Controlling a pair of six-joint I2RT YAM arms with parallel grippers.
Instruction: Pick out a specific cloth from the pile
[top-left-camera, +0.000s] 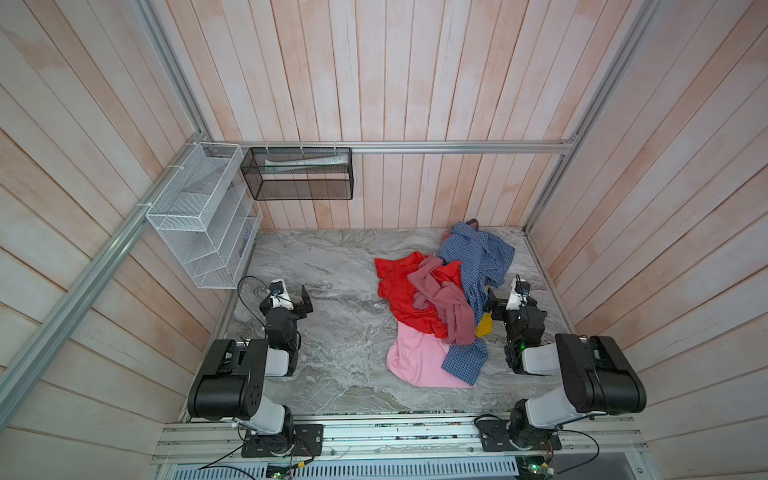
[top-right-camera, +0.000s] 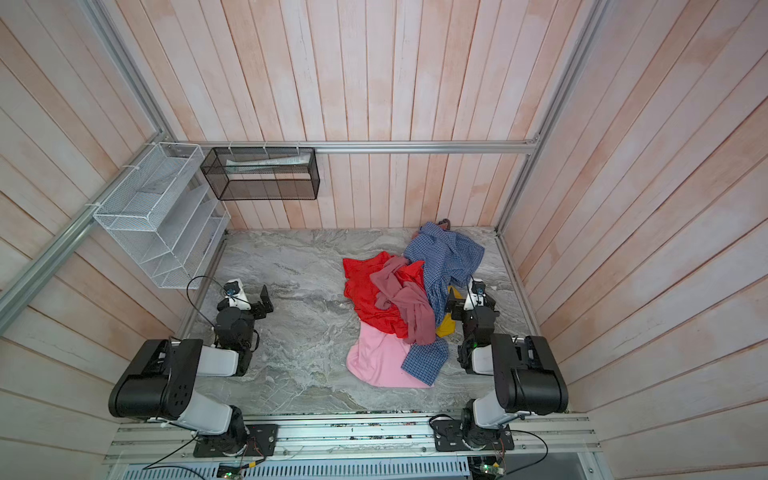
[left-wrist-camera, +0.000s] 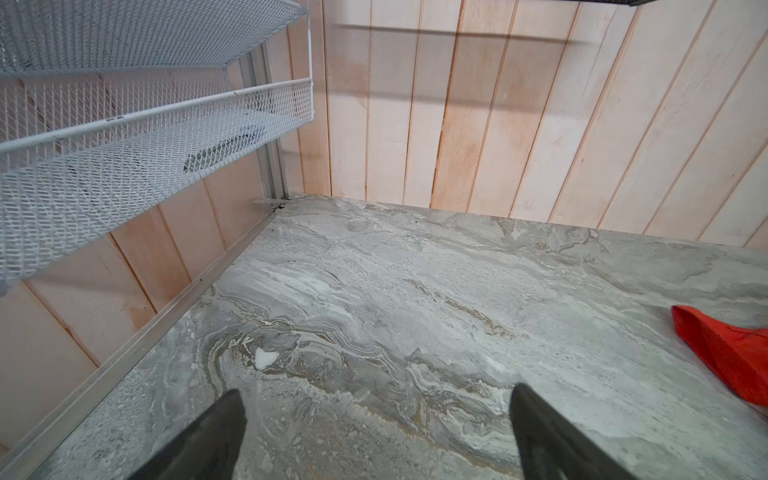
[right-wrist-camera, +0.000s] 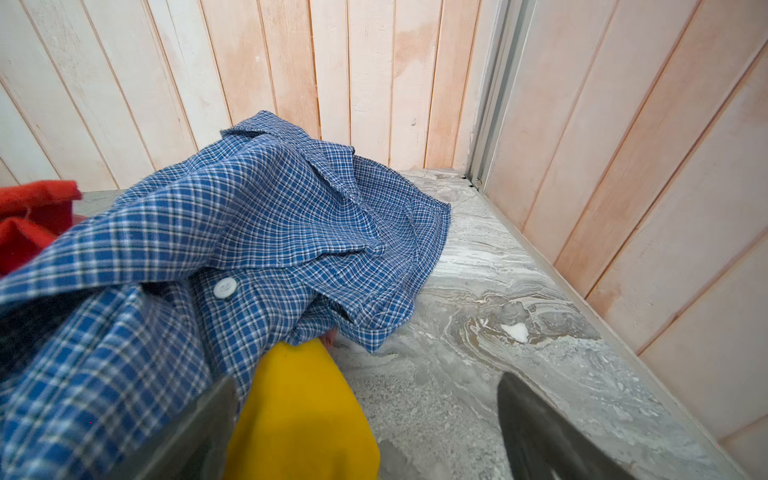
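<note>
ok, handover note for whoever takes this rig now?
Left gripper: open, empty, over the table, away from the pile.
Right gripper: open, empty, at the pile's right edge by the yellow cloth.
Light pink cloth: pile's near end, partly under the red garment, mauve garment and checked shirt.
Done: nothing gripped.
Left: grasp the pink cloth's exposed part, pull it free.

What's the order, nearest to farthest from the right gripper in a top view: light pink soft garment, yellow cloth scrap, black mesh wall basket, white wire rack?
1. yellow cloth scrap: right beside the right gripper.
2. light pink soft garment: front, toward the middle.
3. black mesh wall basket: hung on the back wall.
4. white wire rack: on the left wall, farthest.
</note>
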